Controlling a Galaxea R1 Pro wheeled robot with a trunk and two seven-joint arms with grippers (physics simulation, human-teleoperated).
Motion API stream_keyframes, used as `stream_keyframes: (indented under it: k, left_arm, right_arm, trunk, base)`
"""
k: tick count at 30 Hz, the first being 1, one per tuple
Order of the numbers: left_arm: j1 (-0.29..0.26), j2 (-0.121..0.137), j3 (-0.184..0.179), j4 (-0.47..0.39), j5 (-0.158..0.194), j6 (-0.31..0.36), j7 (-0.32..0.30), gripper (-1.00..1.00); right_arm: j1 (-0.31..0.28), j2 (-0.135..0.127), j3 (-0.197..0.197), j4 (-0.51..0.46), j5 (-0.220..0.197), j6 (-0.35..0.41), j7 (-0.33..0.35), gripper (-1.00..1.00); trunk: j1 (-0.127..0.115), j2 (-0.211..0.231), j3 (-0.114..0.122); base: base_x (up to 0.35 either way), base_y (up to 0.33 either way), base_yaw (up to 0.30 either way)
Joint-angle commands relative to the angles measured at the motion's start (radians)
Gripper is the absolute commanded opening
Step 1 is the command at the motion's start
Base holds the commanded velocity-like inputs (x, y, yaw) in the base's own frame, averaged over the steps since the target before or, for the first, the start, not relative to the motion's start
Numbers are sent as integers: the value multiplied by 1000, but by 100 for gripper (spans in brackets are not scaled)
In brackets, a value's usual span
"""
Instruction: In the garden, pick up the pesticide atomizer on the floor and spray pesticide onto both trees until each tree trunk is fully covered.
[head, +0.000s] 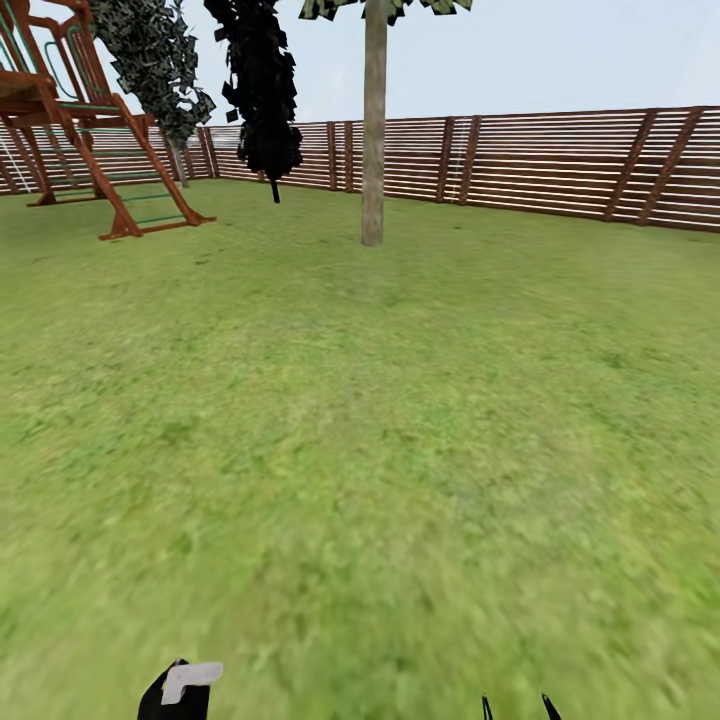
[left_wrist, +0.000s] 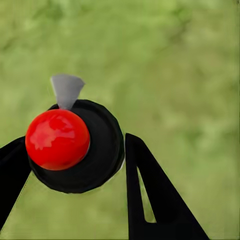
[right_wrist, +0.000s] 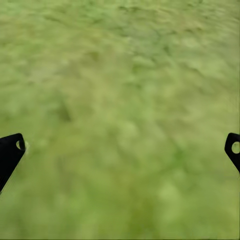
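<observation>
- Head view: the tree trunk (head: 373, 130) stands well ahead across the lawn (head: 360, 420), in front of the slatted wooden fence (head: 560, 165). A second tree (head: 160, 70) rises at the far left behind a wooden play frame (head: 90, 120), beside a dark tree (head: 262, 90). At the lower edge I carry the pesticide atomizer (head: 178, 690), pale nozzle tip forward, I judge so it is ready to spray once I am near the bark. My right claw (head: 517, 708) shows as two fingertips.
- Left wrist view: my left claw (left_wrist: 75, 165) grips the atomizer's round dark body (left_wrist: 95, 150), a finger on each side, its red cap (left_wrist: 57, 139) facing the camera over grass.
- Right wrist view: my right claw (right_wrist: 122, 150) is spread wide with nothing between its tips, hanging spare over the grass (right_wrist: 120, 90).
</observation>
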Motion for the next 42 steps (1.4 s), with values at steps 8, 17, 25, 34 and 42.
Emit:
stream_keyframes:
  k: [8,17,25,34,42]
  left_arm:
    - [0,0,0,0,0,-1,0,-100]
    - [0,-1,0,-1,0,-2,0,-100]
    - [0,0,0,0,0,-1,0,-100]
    - [0,-1,0,-1,0,-2,0,-100]
    - [0,-1,0,-2,0,-1,0,-100]
  right_arm:
    - [0,0,0,0,0,0,0,100]
    - [0,-1,0,0,0,0,0,100]
    - [0,0,0,0,0,0,0,100]
    - [0,0,0,0,0,0,0,100]
    - [0,0,0,0,0,0,0,100]
  trunk:
    - [0,0,0]
    - [0,0,0]
    - [0,0,0]
    - [0,0,0]
    - [0,0,0]
  base:
    - [341,0,0]
    - [341,0,0]
    - [341,0,0]
    - [341,0,0]
    - [341,0,0]
